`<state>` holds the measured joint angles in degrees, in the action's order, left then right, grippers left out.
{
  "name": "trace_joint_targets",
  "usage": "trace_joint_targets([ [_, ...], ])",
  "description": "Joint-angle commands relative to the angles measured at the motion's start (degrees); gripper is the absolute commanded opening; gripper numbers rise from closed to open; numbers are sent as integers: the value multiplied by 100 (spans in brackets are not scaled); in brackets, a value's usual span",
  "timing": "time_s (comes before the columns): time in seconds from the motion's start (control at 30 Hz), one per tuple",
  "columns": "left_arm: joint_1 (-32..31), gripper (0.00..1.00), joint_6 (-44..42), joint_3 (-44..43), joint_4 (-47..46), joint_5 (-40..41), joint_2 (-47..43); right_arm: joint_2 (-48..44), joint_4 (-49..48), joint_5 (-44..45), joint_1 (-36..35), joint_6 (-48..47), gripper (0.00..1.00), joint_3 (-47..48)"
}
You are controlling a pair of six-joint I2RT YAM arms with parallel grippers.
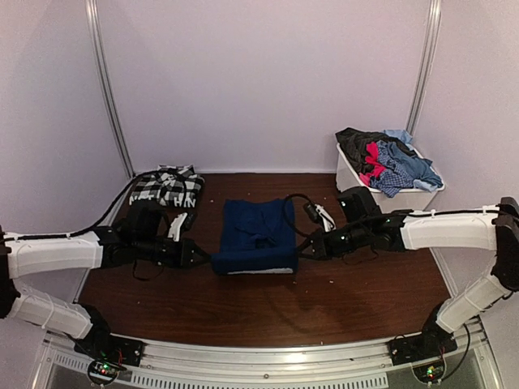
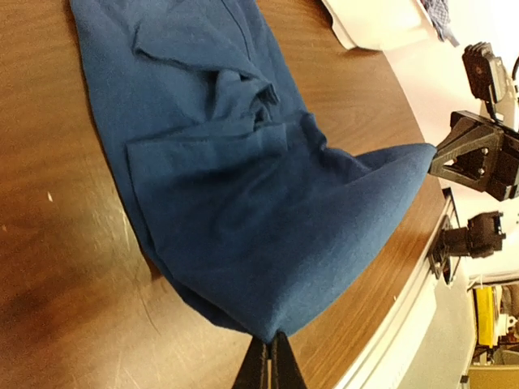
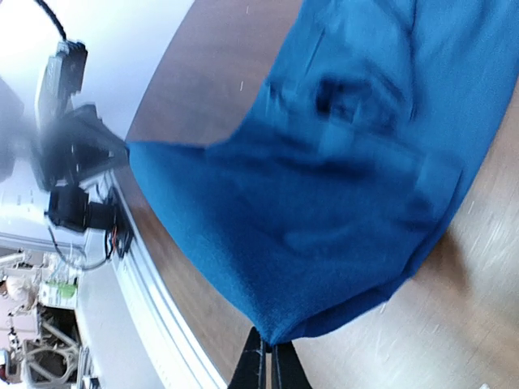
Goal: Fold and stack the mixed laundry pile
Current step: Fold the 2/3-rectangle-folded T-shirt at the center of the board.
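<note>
Both corners pinched | left tool (image 2: pixel 268 355) | right tool (image 3: pixel 266 355) | navy piece (image 1: pixel 258 235) folded, rumpled

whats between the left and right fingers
The navy blue garment spans the whole gap, a near corner pinched in the left fingers and the right fingers; the top external view shows it.

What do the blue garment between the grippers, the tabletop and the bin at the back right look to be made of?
Blue garment: soft matte knit, likely cotton jersey; it drapes and creases with no sheen.
Tabletop: dark wood-grain surface, probably laminate; smooth with a slight sheen and light scuffs.
Bin: white rigid plastic, by its smooth, thin walls.
</note>
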<state>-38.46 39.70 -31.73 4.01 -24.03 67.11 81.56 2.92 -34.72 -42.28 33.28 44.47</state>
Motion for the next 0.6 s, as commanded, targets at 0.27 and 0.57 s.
trace_joint_targets([
  [0.27,965,0,-752,-2757,29,360,2856,2288,1041,356,993,-1220,0,2679],
  [0.57,1032,0,-845,-3581,-648,-164,5061,4003,930,352,1153,-1486,0,3533],
])
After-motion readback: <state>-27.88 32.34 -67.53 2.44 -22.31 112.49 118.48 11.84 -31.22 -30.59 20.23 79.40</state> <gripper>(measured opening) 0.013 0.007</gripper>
